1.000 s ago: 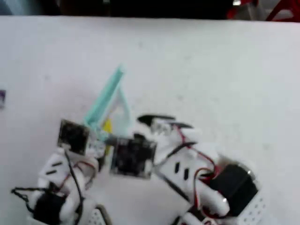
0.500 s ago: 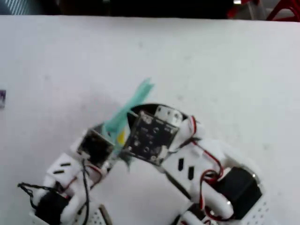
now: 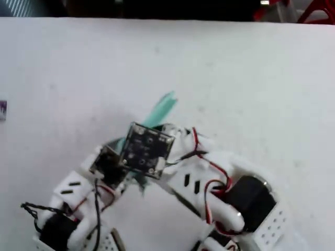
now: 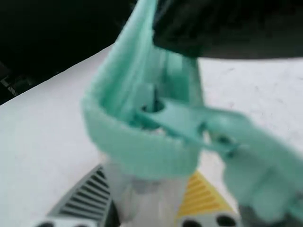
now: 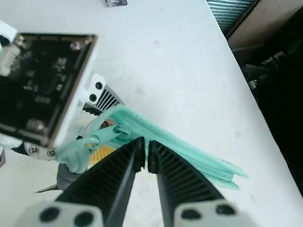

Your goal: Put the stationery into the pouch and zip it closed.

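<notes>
The white table fills most of the high view, with both arms crowded together at its near edge. The right arm curls in from one side and carries a dark circuit board at its wrist. The left arm comes in from the other side. Between them sits the pouch, a clear bag with a teal zip band, held up at a slant with its teal end pointing away from the arms. The left gripper clamps the clear lower part of the pouch between a grey finger and a yellow one. The right gripper has its black fingers drawn almost together, with a thin slit left between them. Their tips lie right at the zip band, but it is unclear whether they pinch it. The teal zipper pull sticks out from the band near the left gripper, and no finger holds it. A small purple object lies at the table's far side edge, well apart from everything else.
</notes>
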Motion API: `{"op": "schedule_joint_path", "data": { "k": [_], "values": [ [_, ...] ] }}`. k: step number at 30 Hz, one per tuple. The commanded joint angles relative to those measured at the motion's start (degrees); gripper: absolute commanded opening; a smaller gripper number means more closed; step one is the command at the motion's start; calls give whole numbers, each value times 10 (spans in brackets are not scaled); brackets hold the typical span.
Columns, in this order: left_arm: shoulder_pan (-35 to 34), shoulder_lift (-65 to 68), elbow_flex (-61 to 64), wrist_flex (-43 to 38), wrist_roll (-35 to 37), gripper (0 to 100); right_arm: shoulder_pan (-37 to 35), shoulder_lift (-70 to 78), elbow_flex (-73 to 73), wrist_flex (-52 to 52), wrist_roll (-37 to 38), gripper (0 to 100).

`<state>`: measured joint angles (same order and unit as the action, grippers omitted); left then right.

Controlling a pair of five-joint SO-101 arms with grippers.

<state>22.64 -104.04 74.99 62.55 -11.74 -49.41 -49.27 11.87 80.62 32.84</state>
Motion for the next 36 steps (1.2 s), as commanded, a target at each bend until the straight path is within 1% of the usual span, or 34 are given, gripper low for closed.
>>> {"op": "schedule_joint_path", "data": {
  "k": [1,7,12,15,17,22,25,28,30,34,35,36],
  "values": [
    [13,-7,-8,0,-5,20,-11,29,-41,-9,1,18],
    [10,-7,-8,0,-5,20,-13,65,-62,9,2,18],
    [10,-7,-8,-1,-5,20,-13,103,-62,36,41,18],
    [10,-7,-8,-1,-5,20,-14,129,-62,53,43,18],
    [10,-7,-8,-3,-5,20,-35,137,-62,65,40,18],
    [10,-7,-4,-4,-5,21,-131,138,-63,87,39,18],
    [10,-7,-1,-4,-5,21,-138,138,-77,95,39,18],
    [10,-7,0,-4,-5,21,-119,138,-94,95,39,18],
    [10,-7,0,-4,-5,21,-91,138,-105,90,44,18],
    [10,-7,-1,-4,-5,21,35,138,-171,73,46,20],
    [10,-7,-1,-4,-5,21,58,142,-195,79,53,35],
    [10,-7,-1,-4,-5,21,62,143,-215,97,78,70]
  ]
}}
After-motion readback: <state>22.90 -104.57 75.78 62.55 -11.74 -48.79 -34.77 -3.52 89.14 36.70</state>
